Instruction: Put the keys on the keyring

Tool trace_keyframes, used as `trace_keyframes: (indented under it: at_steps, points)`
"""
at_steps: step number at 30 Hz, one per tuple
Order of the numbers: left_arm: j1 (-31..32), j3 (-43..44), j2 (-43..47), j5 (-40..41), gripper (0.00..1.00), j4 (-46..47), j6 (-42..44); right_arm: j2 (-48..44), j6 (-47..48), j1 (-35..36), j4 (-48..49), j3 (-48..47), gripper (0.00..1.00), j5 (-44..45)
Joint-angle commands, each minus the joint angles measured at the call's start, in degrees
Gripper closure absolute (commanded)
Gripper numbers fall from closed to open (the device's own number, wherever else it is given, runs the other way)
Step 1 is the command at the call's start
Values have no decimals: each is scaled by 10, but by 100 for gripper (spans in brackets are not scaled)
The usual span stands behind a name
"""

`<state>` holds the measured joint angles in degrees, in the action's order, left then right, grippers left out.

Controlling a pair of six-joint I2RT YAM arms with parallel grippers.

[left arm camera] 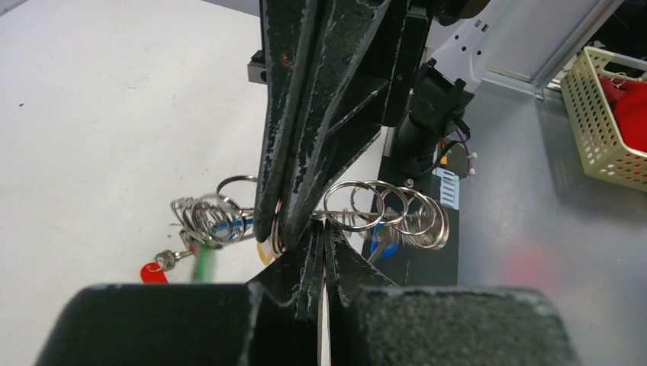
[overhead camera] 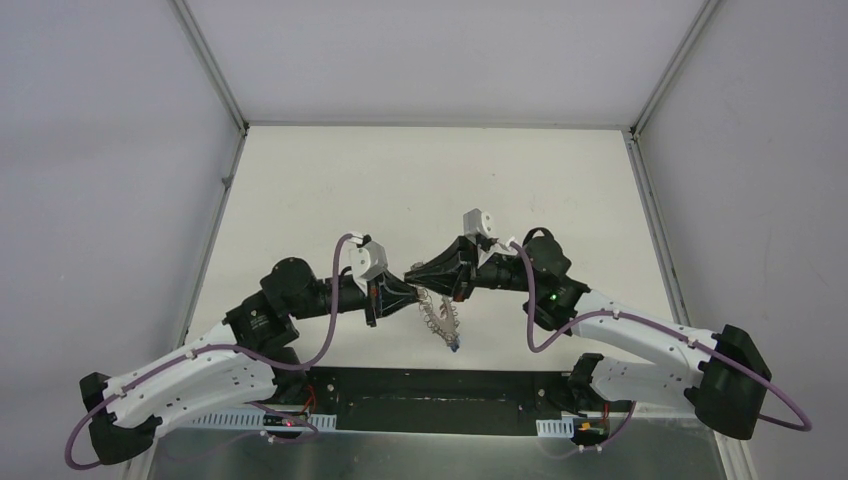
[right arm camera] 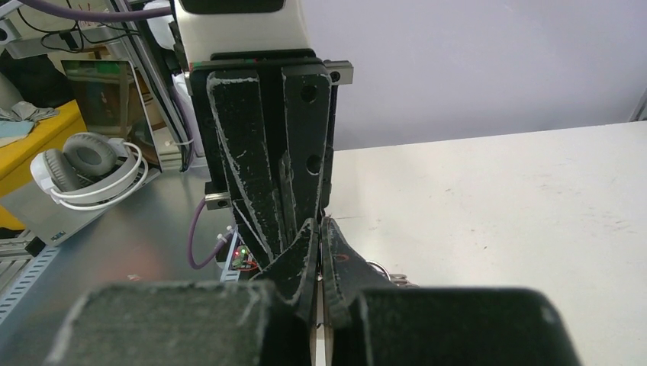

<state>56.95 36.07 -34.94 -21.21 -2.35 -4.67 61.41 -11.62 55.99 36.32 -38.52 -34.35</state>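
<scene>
White tabletop (overhead camera: 420, 180) sits below the keyring (overhead camera: 441, 318), held in the air between my two claws: the right claw (left arm camera: 278, 232) pinches its rim, and the left claw (left arm camera: 324, 240) is pressed together just beside it, seemingly on the same thin metal. I judge it stiff, light and slippery, best gripped on the flat rim; dangling loops (left arm camera: 421, 219), the red tag (left arm camera: 152, 272) and the blue tag (left arm camera: 385, 245) crowd both claws.
</scene>
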Motion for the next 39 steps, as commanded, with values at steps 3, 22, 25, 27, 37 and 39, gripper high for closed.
trace_keyframes:
  at_steps: [3,22,25,27,37,39]
  points:
    - [5,30,9,-49,99,61,-3,-14,24,6,15,-6,100,22]
    - [6,66,126,121,44,-234,68,-80,65,5,-95,22,100,46]
    - [6,76,112,139,28,-245,60,-107,73,5,-145,31,100,55]
    - [6,85,94,143,22,-247,54,-135,79,5,-189,39,100,69]
    - [6,149,-48,210,1,-245,-33,-148,105,2,-305,65,100,101]
    - [5,162,-69,225,1,-245,-43,-118,113,2,-305,56,100,94]
